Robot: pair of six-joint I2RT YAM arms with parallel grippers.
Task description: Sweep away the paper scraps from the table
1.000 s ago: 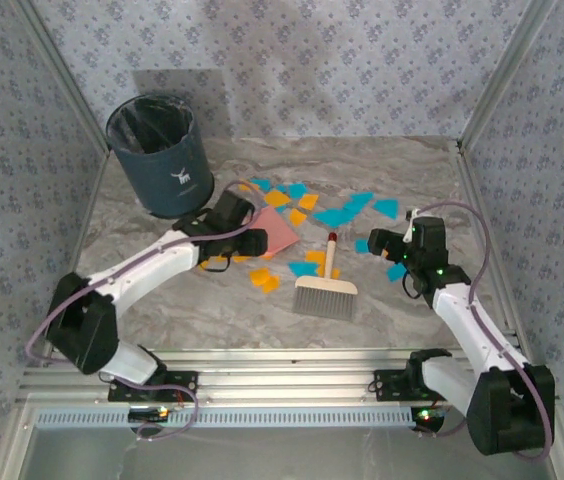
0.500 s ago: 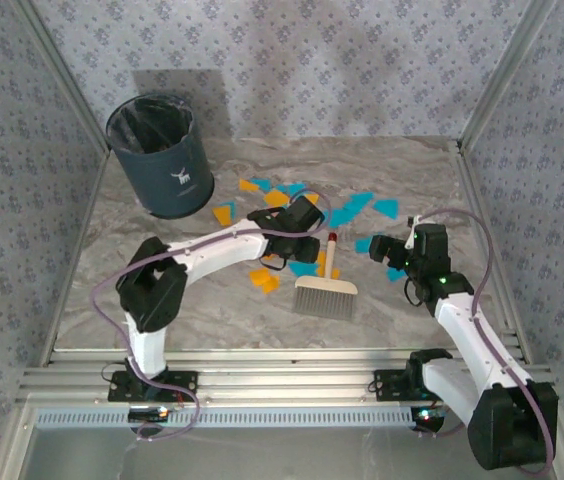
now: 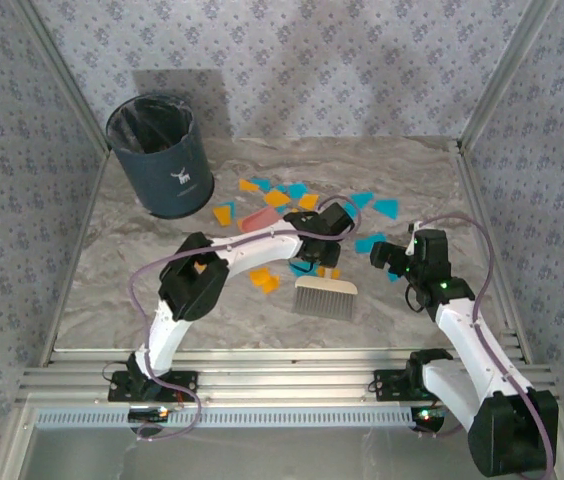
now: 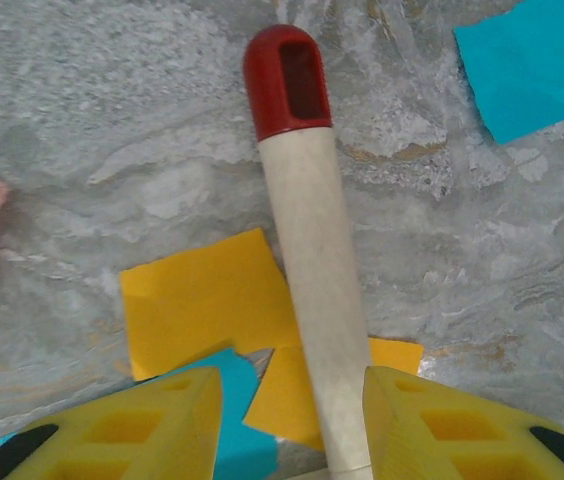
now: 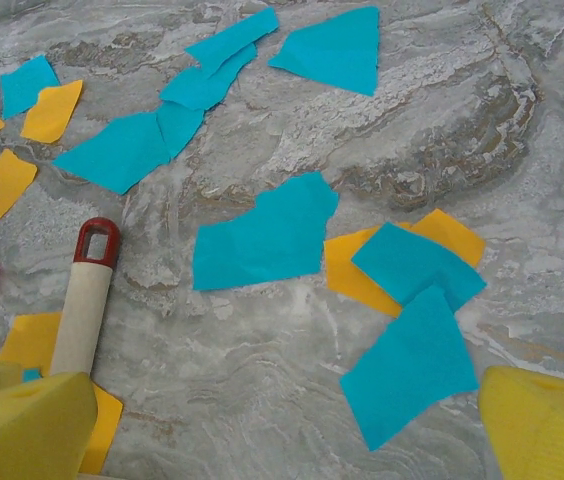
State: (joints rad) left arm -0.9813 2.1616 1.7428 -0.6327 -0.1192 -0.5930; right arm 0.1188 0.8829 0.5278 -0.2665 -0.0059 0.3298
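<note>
L gripper [image 4: 292,410] is straddling brush handle [image 4: 307,230], jaws apart, nothing clamped; handle axis running up-frame between them. R gripper [image 5: 287,425] is hanging released, farther off. Frame centre, paper scraps [image 3: 297,190] are littering table [image 3: 122,230].

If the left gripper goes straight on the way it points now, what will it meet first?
Probably the brush handle between its fingers, lying over orange paper scraps; depth is unclear.
</note>
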